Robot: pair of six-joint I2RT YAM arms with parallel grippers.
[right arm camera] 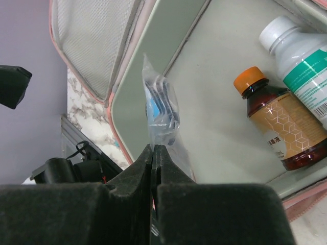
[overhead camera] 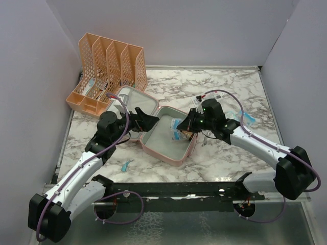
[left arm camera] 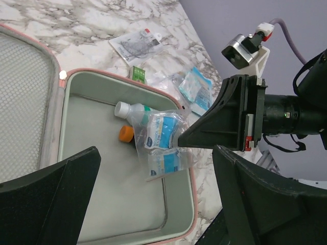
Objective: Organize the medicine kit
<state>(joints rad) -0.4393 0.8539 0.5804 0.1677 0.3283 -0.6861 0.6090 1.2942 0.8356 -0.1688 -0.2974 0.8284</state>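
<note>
I grip the light, limp, likely slippery sachet packet (right arm camera: 159,109) by its edge seam, right gripper (right arm camera: 153,148) clenched, over the soft-shell medicine kit (right arm camera: 118,102); left gripper (overhead camera: 148,121) released.

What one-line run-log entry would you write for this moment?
right claw: shut on clear packet over open medicine kit | left claw: open, empty | inside kit: white bottle, amber bottle

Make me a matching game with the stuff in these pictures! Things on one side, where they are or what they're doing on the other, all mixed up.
Things: 1 brown bottle; 2 packet; 3 rack; 4 left fingers
States: a spread wide; b lying in the case; c pinched by the right fingers; d at the table's far left
Pairs: 1-b, 2-c, 3-d, 4-a
</note>
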